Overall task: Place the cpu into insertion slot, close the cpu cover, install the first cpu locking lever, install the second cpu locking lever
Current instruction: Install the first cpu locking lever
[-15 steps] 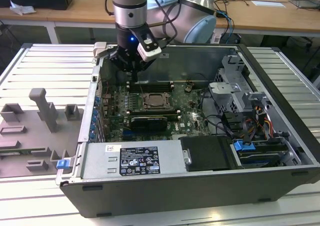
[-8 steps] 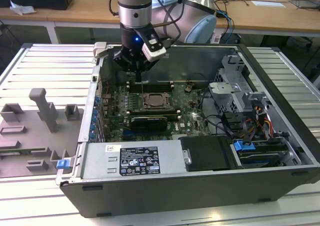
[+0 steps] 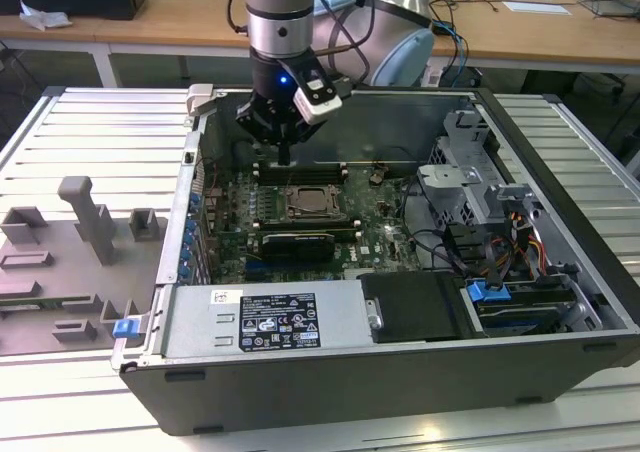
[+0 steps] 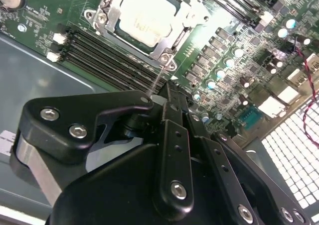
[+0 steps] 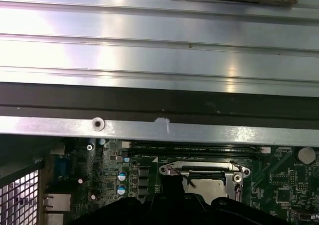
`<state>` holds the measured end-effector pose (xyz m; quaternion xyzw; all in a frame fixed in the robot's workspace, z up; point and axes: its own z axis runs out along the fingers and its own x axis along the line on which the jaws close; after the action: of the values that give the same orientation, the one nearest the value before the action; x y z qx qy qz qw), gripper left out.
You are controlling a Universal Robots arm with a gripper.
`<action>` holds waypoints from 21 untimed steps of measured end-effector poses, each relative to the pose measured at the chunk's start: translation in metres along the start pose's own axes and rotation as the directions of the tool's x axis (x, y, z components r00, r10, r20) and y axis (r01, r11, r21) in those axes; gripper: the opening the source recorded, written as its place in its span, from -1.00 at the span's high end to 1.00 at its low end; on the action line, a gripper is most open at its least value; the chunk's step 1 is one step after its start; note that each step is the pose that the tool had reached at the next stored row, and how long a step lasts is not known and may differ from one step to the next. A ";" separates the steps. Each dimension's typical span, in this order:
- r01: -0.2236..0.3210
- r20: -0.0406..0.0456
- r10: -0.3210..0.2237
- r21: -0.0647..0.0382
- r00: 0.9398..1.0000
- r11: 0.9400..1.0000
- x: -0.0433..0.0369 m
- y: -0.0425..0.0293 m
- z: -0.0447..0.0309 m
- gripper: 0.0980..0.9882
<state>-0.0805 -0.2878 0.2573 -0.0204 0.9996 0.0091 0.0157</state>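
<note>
Gripper [image 3: 285, 157]: hanging over the open computer case [image 3: 560, 152], just behind the socket; jaws showing closed together, holding nothing. Cpu [image 4: 144, 17]: sitting in the insertion slot [image 3: 315, 204] on the green motherboard [image 3: 385, 222], the cpu cover [image 4: 112, 8] lying shut around it.

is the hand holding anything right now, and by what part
It is holding nothing. The hand hangs just above the motherboard beside the cpu cover, with the cpu seated under it, but no grasped object is visible.
</note>
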 end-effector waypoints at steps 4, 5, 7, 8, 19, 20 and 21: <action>0.000 0.000 0.000 0.000 1.000 1.000 -0.0050 -0.0002 0.0018 0.98; 0.000 0.000 0.000 0.000 1.000 1.000 -0.0073 -0.0003 0.0029 0.98; 0.000 0.000 0.000 -0.002 1.000 1.000 -0.0080 -0.0005 0.0038 0.98; 0.000 0.000 0.000 -0.005 1.000 1.000 -0.0082 -0.0005 0.0041 0.98; -0.003 0.004 0.003 -0.065 1.000 0.998 -0.0100 -0.0008 0.0130 0.98; -0.003 0.004 0.003 -0.065 1.000 0.998 -0.0102 -0.0009 0.0149 0.98; -0.002 0.004 0.003 -0.065 1.000 0.998 -0.0104 -0.0009 0.0162 0.98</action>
<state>-0.0696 -0.2881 0.2414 -0.0196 0.9988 0.0416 0.0172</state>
